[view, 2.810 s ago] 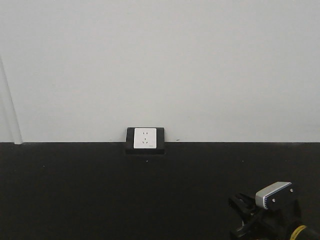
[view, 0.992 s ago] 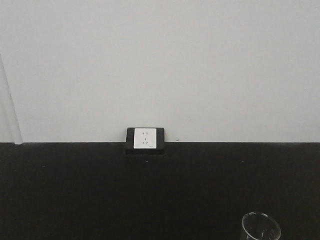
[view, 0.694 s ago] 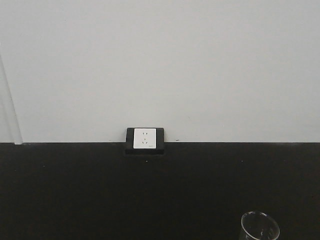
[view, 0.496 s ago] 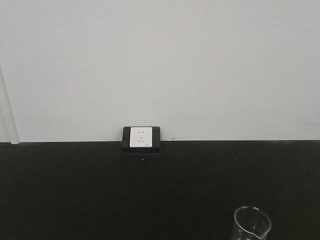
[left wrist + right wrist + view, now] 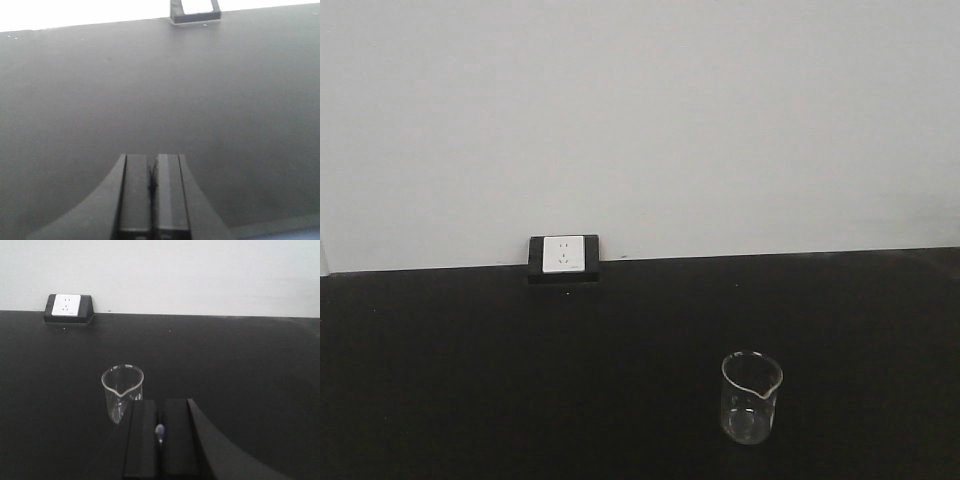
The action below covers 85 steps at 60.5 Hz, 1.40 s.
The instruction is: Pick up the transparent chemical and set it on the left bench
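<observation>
The beaker [image 5: 751, 396] looks light, slippery and easy to break. Hold its middle gently. The left gripper [image 5: 152, 186] and right gripper [image 5: 160, 434] are both closed, empty.

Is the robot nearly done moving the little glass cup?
Yes, the move looks done. The beaker stands upright on the worktop with the socket, already let go. In hand: nothing; the right gripper is shut and drawn back from the beaker, and the left gripper is shut too. Still left: only moving away.
</observation>
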Tool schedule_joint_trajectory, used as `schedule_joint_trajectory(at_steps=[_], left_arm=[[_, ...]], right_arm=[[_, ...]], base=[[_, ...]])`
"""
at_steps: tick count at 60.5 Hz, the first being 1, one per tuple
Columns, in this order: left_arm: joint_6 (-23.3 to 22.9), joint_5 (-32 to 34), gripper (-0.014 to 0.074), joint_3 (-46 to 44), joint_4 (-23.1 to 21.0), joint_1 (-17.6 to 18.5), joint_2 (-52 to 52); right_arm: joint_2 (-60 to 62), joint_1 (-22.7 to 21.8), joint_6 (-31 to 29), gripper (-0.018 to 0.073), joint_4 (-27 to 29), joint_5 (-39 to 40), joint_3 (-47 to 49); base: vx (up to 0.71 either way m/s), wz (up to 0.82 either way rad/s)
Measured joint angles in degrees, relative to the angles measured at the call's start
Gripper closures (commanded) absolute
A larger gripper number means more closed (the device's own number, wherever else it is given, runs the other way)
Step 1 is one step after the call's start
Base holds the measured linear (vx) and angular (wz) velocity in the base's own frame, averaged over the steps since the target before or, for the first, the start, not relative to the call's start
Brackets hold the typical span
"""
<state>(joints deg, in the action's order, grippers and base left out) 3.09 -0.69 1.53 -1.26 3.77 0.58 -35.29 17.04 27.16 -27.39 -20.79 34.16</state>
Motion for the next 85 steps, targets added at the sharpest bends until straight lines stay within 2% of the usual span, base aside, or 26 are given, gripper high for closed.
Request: schedule_joint_trajectory(at_steps=[28,85], left_arm=[[0.0,0.0,0.06,0.0,0.0,0.0,0.0],[0.0,0.0,0.06,0.0,0.0,0.0,0.0]], right_arm=[[0.0,0.0,0.0,0.0562,0.0,-0.06,0.0],[0.0,0.0,0.0,0.0562,0.0,-0.06,0.0]], base=[[-0.33,0.1],[-0.37,0.47]])
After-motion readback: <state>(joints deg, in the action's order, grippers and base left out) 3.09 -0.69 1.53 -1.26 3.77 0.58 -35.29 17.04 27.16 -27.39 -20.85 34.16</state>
